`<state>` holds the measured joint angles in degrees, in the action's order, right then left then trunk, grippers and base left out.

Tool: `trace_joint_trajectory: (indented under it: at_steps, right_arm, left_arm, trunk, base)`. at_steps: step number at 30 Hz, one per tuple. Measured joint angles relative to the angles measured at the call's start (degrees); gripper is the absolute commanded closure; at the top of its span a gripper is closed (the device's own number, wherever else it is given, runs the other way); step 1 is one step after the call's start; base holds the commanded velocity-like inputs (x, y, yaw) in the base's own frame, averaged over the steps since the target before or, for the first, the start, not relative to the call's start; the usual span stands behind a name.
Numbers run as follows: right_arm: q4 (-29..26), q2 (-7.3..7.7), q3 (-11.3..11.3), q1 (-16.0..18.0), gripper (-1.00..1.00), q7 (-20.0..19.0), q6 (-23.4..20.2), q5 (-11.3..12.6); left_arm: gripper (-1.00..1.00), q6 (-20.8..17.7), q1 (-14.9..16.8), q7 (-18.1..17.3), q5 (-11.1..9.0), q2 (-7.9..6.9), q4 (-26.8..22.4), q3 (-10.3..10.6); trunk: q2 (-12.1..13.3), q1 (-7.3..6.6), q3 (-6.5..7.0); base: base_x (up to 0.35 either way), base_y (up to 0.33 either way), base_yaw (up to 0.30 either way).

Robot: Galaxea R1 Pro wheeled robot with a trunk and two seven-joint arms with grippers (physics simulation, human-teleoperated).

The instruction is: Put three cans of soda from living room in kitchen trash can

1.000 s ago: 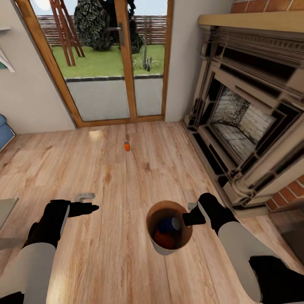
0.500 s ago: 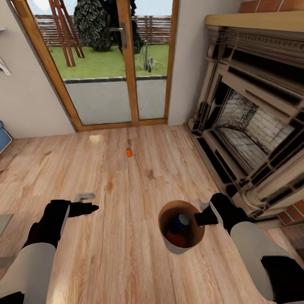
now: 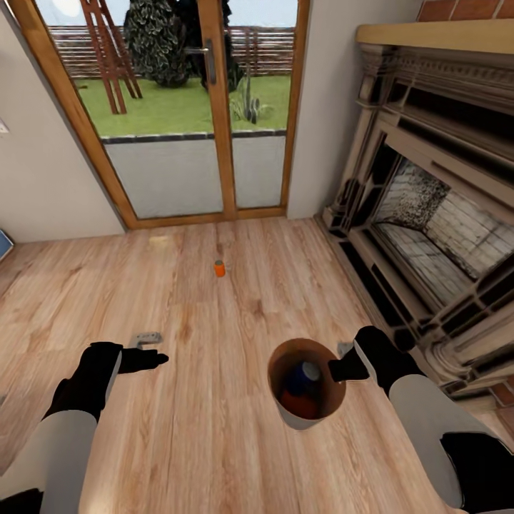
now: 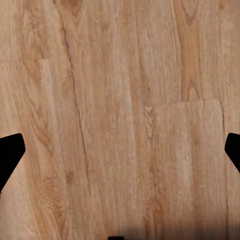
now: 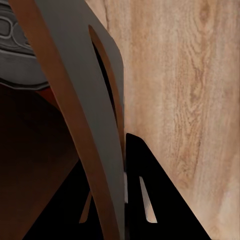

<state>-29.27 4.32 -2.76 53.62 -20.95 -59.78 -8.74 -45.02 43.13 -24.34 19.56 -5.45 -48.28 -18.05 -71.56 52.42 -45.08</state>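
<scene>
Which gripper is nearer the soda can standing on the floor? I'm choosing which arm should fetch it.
Left, narrowly. The left gripper is open below-left of the can; the right gripper grips the trash can rim.

Pale wood floor (image 4: pixel 120 110) between two dark, wide-apart tool fingertips (image 4: pixel 9 152)

Cans inside tash can (image 3: pixel 287 412) partly hidden by its wall, count unclear, lone can of soda (image 3: pixel 219 268) on floor too small for detail, fireplace (image 3: pixel 428 235) cut off at picture's edge, left tool (image 4: pixel 120 160) fingertips clipped at wrist-view edges
</scene>
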Motion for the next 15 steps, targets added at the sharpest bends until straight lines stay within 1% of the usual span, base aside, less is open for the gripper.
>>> trace_joint_trajectory:
  at_steps: [3,7,12,15]
  right_arm:
    - [0.0,-0.16,0.0,0.0,1.0,0.1,0.0,0.3]
    - [0.0,-0.27,-0.1,0.0,1.0,0.2,0.1,-0.6]
    - [0.0,-0.1,0.0,0.0,1.0,0.1,0.0,0.4]
    - [0.0,0.12,0.0,0.0,1.0,0.2,0.1,-0.5]
  left_arm:
    - [-1.0,0.0,0.0,0.0,-0.1,0.0,0.2,0.0]
    - [-1.0,0.0,0.0,-0.1,-0.1,0.0,0.1,0.0]
    - [-1.0,-0.1,0.0,-0.3,-0.1,0.0,-0.1,0.0]
    - [-1.0,-0.1,0.0,-0.3,-0.1,0.0,0.0,0.0]
  trunk:
    - [0.0,0.0,0.0]
    - [0.0,0.0,0.0]
    - [0.0,0.0,0.0]
    - [0.0,0.0,0.0]
  base:
    - [0.328,0.004,0.0]
    - [0.329,0.002,0.0]
    - [0.329,0.0,0.0]
    - [0.329,0.0,0.0]
